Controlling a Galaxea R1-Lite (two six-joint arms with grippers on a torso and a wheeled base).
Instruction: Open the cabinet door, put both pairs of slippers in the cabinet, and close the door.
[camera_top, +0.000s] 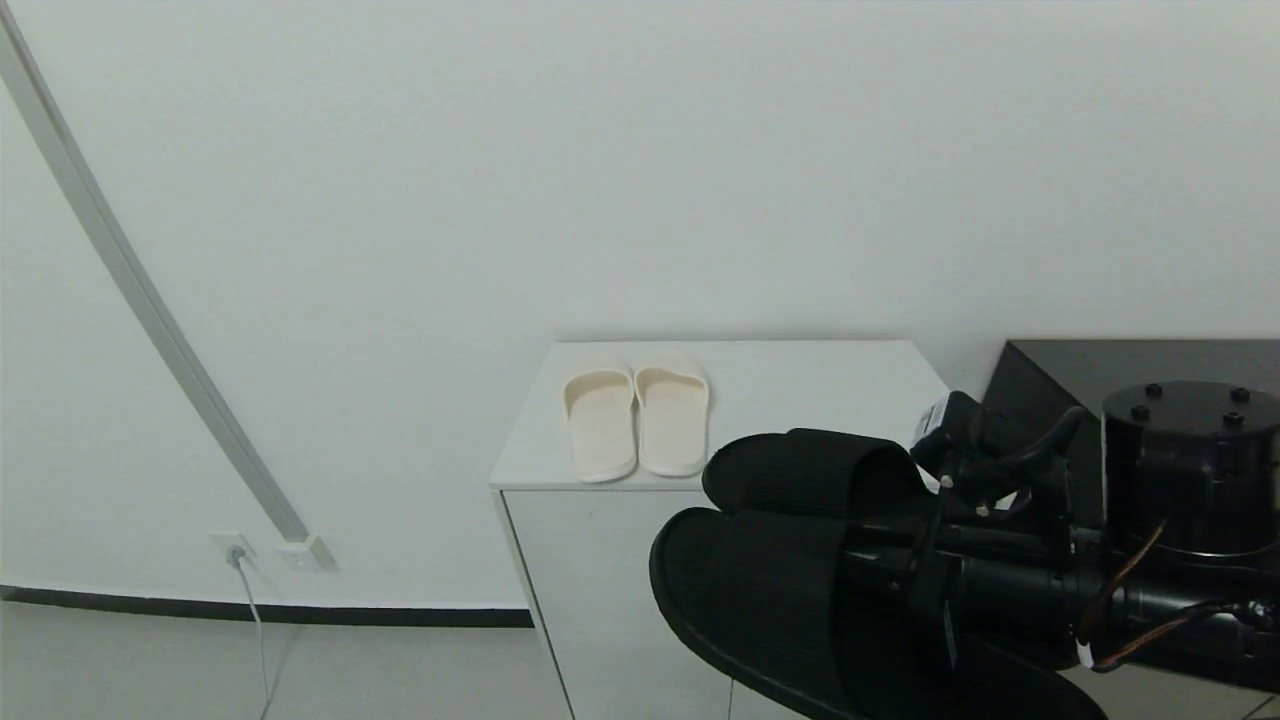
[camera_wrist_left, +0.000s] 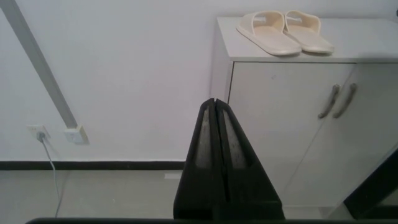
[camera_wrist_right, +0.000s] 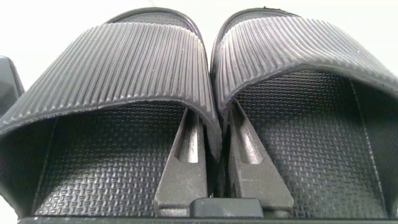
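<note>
Black slippers (camera_wrist_right: 149, 62) in right gripper (camera_wrist_right: 213, 118) (white pair (camera_top: 636, 420) atop cabinet (camera_top: 810, 390))

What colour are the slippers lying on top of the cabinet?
Cream slippers; the head view shows them best.

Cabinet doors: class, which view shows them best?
Left wrist view: both shut doors and handles show. Head view: the black slippers cover most of the cabinet front. Right wrist view: those slippers' insides.

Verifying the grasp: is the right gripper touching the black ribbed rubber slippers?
Touching: right wrist view shows right gripper fingers clamping the black slippers' adjoining inner edges.
</note>
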